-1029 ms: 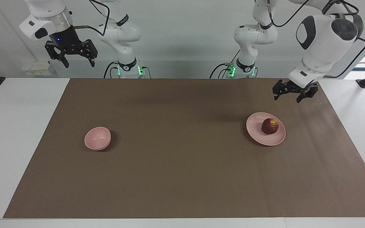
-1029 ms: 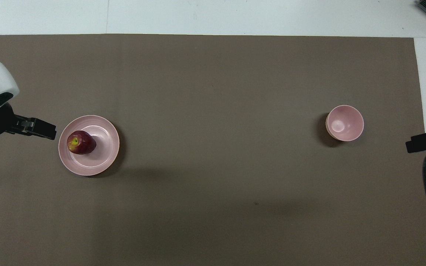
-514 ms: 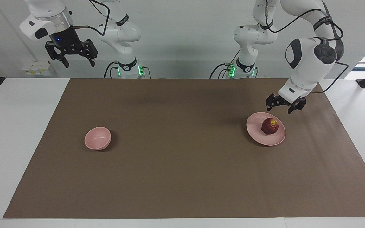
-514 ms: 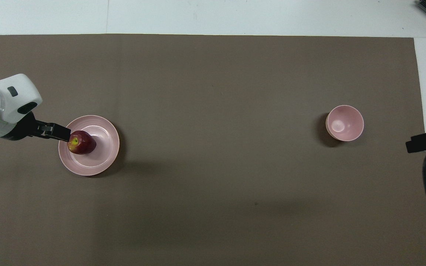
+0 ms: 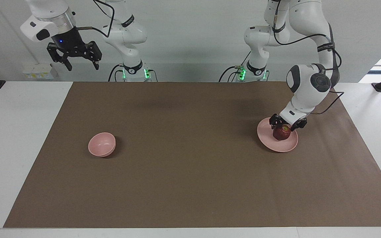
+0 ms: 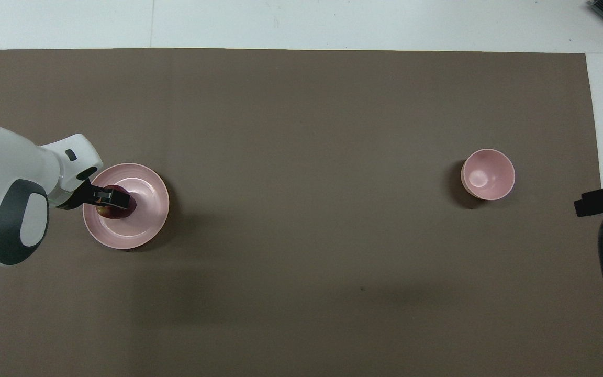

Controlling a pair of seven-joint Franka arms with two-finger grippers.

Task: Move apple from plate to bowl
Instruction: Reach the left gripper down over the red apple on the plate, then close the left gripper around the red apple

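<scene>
Since a second ago the left gripper [image 5: 285,125] has dropped from the air beside the plate [image 5: 267,138] to sit right over the apple [image 5: 281,133]; nothing else has shifted. Its fingers stand apart, one on each side of the fruit's upper half, not yet clamped as far as I can judge. From overhead the gripper [image 6: 114,197] hides most of the apple [image 6: 107,211], which rests on the plate [image 6: 144,230] at the left arm's end of the table. What matters for the coming move is that the apple lies straight beneath the hand and between its fingers, so going a little lower and closing should do, then a lift. The bowl [image 5: 101,144] sits well apart, toward the right arm's end, a long carry across the brown mat [image 5: 190,172]. Farthest back, the right gripper [image 5: 74,54] waits high in the air near its base, fingers spread.
</scene>
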